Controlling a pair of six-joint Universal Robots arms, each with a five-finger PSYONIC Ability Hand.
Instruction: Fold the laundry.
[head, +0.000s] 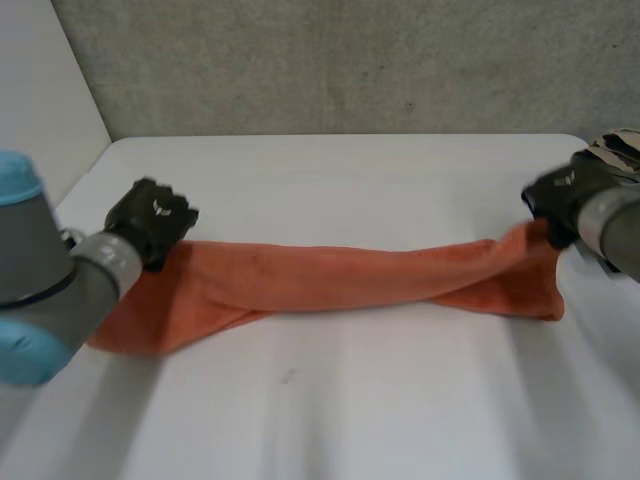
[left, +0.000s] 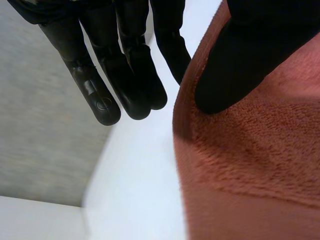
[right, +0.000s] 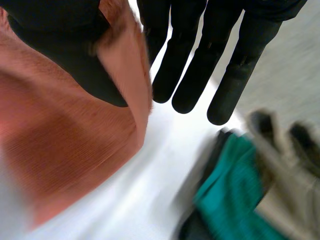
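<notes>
Left hand at nine o'clock and right hand at three are pinching the orange towel by its ends, thumbs against straight fingers (probably soft, light, droopy).

No word or number is legible. A small white emblem, roughly a pair of angled strokes, stands on the back of the left hand. A second emblem of like form stands on the back of the right hand. In the left wrist view, a small round mark is pressed into one finger near its tip; its content cannot be read.
</notes>
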